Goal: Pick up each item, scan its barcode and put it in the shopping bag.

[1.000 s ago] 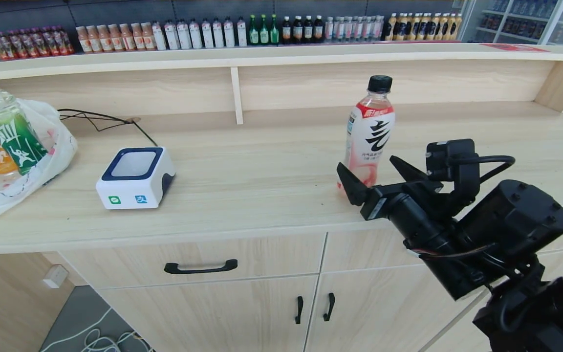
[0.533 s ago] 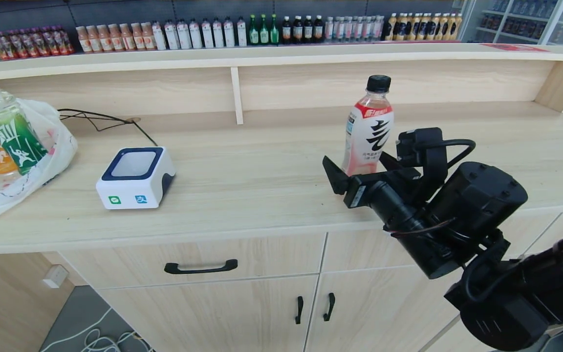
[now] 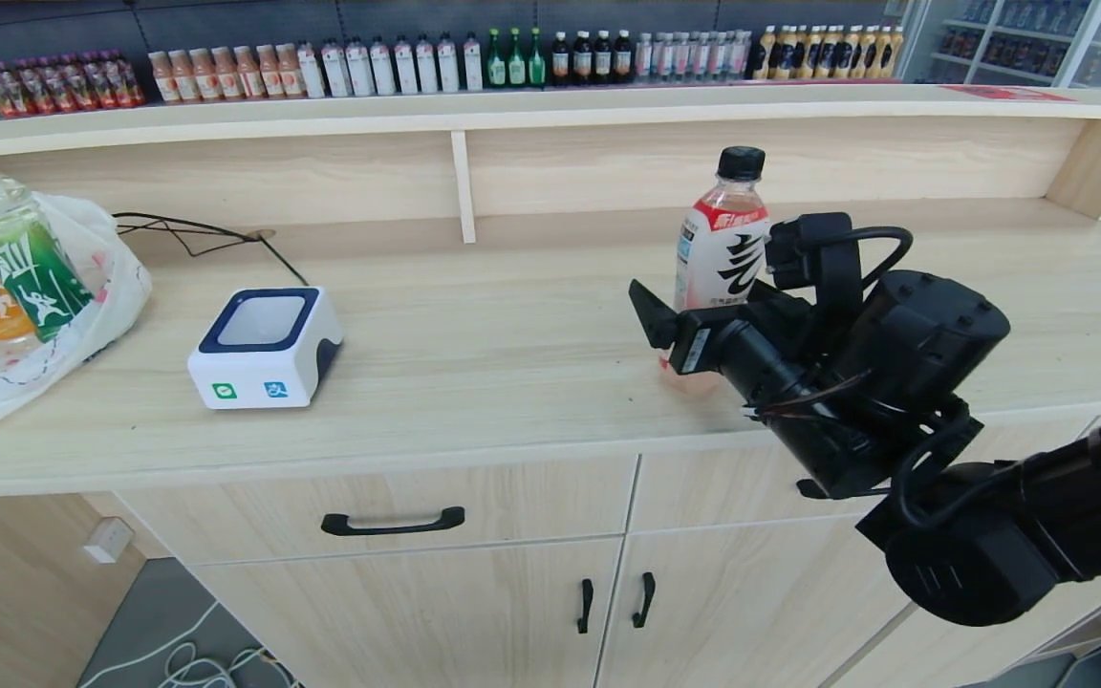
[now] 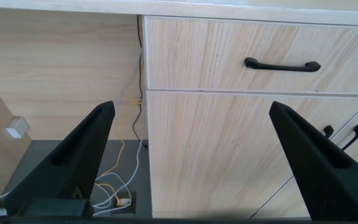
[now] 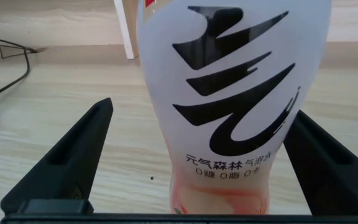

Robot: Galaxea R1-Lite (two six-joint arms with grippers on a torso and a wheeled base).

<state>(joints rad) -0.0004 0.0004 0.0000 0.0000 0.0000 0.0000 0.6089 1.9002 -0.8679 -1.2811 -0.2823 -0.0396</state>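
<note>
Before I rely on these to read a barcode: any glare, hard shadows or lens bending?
Head view: the counter shows curved edges, a wide-lens bend; the scanner has a pale sheen on its window; shadows are soft. Right wrist view: the bottle is evenly lit, no glare on its label. Left wrist view: the cabinet is evenly lit, no hard shadows.

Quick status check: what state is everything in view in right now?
Bottle: upright on counter, capped, not gripped.
Right gripper: open, fingers either side of bottle.
Left gripper: open, empty, below counter height.
Scanner: on counter, window up.
Shopping bag: on counter, drinks inside.
Drawer: shut.
Cabinet doors: shut.
</note>
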